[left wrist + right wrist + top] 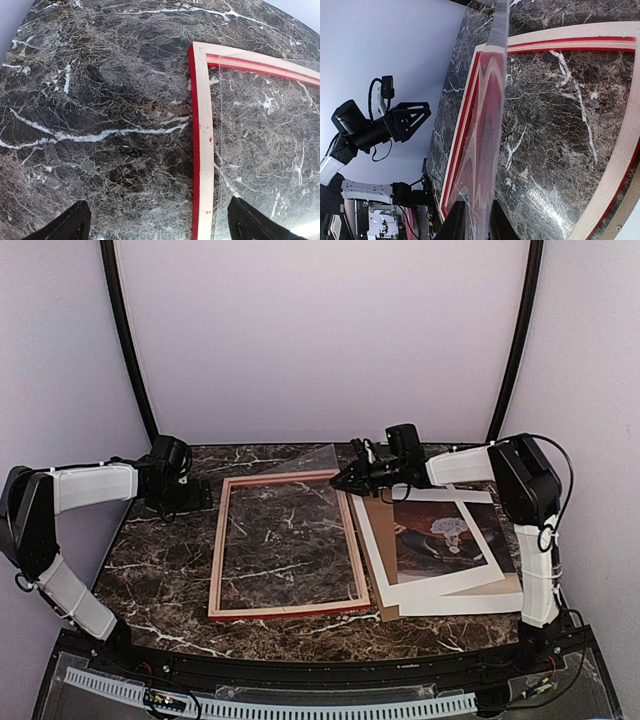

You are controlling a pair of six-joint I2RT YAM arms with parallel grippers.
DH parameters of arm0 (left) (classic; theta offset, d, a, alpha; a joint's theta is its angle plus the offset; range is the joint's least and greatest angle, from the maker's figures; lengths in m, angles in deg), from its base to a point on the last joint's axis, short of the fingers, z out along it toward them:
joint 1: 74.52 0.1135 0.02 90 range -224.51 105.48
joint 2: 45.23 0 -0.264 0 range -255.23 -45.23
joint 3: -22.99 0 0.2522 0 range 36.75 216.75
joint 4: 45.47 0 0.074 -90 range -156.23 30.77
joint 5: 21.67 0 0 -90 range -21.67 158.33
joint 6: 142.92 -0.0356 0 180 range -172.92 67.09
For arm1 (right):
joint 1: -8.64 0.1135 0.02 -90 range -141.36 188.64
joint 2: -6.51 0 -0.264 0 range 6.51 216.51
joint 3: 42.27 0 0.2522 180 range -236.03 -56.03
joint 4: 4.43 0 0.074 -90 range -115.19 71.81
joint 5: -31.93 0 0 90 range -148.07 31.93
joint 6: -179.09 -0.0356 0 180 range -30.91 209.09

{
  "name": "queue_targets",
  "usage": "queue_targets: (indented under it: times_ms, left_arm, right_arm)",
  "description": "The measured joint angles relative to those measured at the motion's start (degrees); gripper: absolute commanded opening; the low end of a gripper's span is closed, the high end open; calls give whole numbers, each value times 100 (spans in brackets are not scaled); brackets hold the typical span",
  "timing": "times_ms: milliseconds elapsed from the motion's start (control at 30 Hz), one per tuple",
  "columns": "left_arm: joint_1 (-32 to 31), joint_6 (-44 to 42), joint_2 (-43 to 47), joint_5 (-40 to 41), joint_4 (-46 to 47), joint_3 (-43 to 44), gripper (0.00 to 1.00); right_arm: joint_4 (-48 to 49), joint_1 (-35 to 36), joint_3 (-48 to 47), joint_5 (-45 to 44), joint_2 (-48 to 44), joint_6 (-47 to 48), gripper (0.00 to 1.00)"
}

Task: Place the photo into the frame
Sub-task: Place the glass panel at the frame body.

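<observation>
Photo (450, 537) face-up on desk (160, 570) at 4 o'clock of nearer right end effector (342, 480), opening around clear sheet (310, 462) above frame (218, 560); long axis roughly 9-to-3; left end effector (185, 498) released, well apart.

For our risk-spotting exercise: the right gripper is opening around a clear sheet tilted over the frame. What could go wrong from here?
The right gripper is opening around the clear sheet at one edge, so it may slip or flex. The frame lies unheld, the left gripper open beside it, so the sheet could nudge it askew.
</observation>
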Motion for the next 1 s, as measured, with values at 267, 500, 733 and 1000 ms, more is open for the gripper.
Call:
queue_targets:
  times_ms: [267, 500, 733, 1000]
  left_arm:
    - [0, 24, 11, -46, 13, -42, 98]
    - [0, 59, 26, -170, 101, -144, 98]
    - [-22, 219, 11, -551, 343, -446, 92]
    - [-44, 402, -243, -1093, 664, -833, 79]
  right_arm:
    - [57, 46, 433, -28, -302, 96, 27]
    - [208, 151, 787, -70, -369, 109, 33]
    - [356, 225, 1069, -151, -369, 107, 36]
    - [660, 299, 1327, -173, -413, 20, 40]
